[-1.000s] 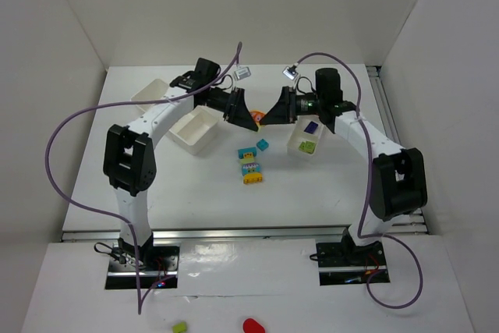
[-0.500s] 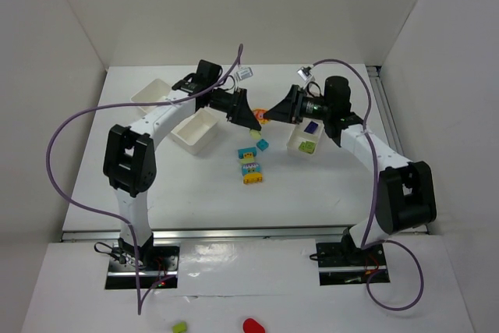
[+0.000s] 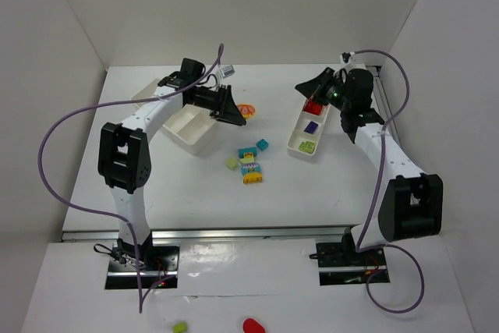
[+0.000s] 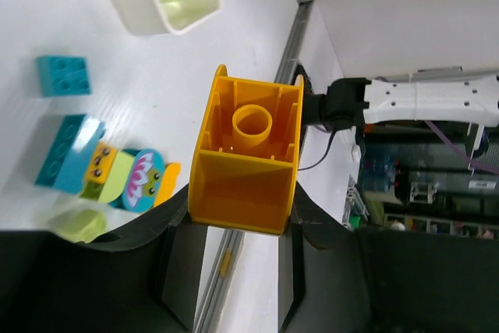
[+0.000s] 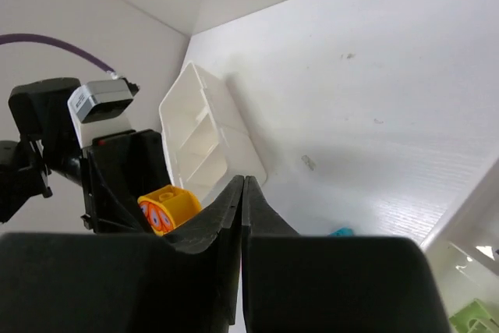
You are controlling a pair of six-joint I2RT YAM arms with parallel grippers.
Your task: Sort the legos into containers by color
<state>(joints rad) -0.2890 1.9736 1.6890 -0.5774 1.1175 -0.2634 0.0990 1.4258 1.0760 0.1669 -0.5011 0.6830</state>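
The left claw (image 3: 234, 112) is clamped on an orange lego (image 3: 246, 108), pinched between its two fingers and held clear of the table (image 3: 335, 185). The wide tray (image 3: 185, 143) sits just beside this claw, on its outer side, and looks empty as far as it shows. The right claw (image 3: 312, 86) is fully closed with nothing in it, just above the far end of the narrow tray (image 3: 290, 144). That tray already holds a red lego (image 3: 313, 107), a dark blue lego (image 3: 311, 125) and a green lego (image 3: 307, 146), each in its own compartment.

Between the two claws and nearer the arm bases, a cyan lego (image 3: 263, 144), a lime lego (image 3: 232, 163) and a joined stack (image 3: 249, 166) of cyan, lime and yellow pieces lie loose. I judge the sorting well short of done, with the orange one not yet placed.
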